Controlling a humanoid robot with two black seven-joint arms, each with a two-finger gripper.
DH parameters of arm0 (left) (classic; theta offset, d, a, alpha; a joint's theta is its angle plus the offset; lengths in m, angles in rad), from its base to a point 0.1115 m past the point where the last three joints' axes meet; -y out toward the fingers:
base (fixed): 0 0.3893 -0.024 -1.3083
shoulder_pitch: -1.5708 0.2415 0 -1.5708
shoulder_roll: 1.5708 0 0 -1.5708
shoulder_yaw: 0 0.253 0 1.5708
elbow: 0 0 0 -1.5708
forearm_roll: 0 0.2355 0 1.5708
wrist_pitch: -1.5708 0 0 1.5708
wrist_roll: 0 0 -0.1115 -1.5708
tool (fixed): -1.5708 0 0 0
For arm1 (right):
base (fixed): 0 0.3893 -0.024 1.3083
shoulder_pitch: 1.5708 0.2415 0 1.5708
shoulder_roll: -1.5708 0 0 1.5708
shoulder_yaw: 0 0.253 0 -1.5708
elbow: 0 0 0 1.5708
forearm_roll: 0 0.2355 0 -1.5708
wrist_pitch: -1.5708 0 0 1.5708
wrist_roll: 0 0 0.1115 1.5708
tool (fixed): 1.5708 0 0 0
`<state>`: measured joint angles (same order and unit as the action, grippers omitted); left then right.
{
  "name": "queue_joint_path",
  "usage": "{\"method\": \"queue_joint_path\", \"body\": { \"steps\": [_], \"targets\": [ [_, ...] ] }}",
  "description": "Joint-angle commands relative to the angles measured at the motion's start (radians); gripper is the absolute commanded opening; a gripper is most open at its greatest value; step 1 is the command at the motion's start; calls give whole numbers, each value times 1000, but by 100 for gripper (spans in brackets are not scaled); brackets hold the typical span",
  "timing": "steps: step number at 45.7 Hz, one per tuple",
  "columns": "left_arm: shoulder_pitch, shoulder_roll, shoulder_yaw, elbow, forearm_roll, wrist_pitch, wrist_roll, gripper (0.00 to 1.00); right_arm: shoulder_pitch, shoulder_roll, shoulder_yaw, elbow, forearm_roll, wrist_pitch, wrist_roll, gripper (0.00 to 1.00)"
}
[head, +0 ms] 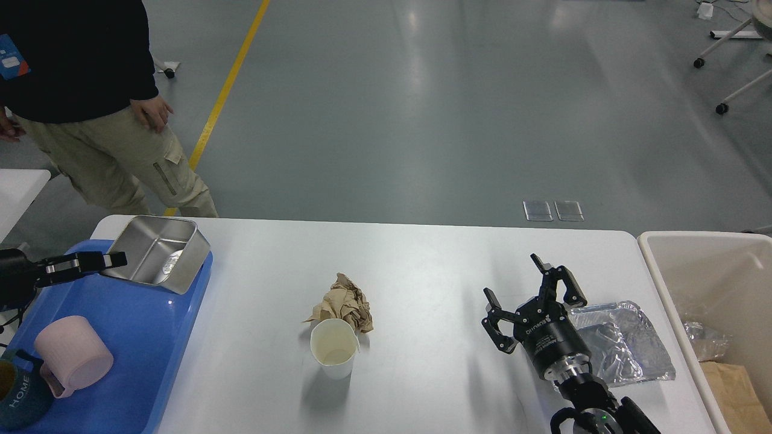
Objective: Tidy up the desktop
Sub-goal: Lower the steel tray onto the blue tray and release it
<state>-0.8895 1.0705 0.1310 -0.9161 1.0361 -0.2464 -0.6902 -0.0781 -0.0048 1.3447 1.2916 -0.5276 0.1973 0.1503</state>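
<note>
The white desktop [434,265] fills the lower view. My left gripper [114,260] is shut on the left rim of a steel square container [158,254], held tilted over the far right corner of the blue tray [145,337]. A crumpled brown paper ball [344,308] and a white paper cup [333,348] sit at mid-table. My right gripper [531,289] is open and empty, just left of a crumpled foil tray [627,349].
A pink mug [72,355] and a dark teal "HOME" mug [18,392] lie in the blue tray. A beige bin [711,301] with trash stands at the right edge. A person [84,102] stands beyond the table's far left corner.
</note>
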Motion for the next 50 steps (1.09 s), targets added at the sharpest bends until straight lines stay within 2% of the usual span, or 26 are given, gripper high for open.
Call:
{"method": "queue_joint_path", "body": {
  "steps": [1, 8, 15, 28, 35, 41, 50],
  "targets": [
    [44, 9, -1, 23, -4, 33, 1, 7, 0, 0, 1, 2, 1, 1, 0, 100],
    [87, 9, 2, 101, -8, 65, 15, 7, 0, -3, 1, 2, 1, 1, 0, 100],
    [159, -30, 4, 264, -10, 102, 32, 7, 0, -3, 1, 2, 1, 1, 0, 100],
    [165, -176, 7, 496, -11, 102, 40, 7, -2, -4, -1, 0, 1, 1, 0, 100],
    [165, -244, 7, 560, -22, 101, 43, 7, -2, -4, 1, 0, 0, 1, 0, 100],
    [165, -334, 9, 658, -24, 101, 61, 7, -5, -4, 1, 0, 0, 2, 0, 100],
    [167, -475, 9, 796, -24, 99, 66, 7, -9, -6, 1, 0, 0, 2, 2, 100]
  ]
}}
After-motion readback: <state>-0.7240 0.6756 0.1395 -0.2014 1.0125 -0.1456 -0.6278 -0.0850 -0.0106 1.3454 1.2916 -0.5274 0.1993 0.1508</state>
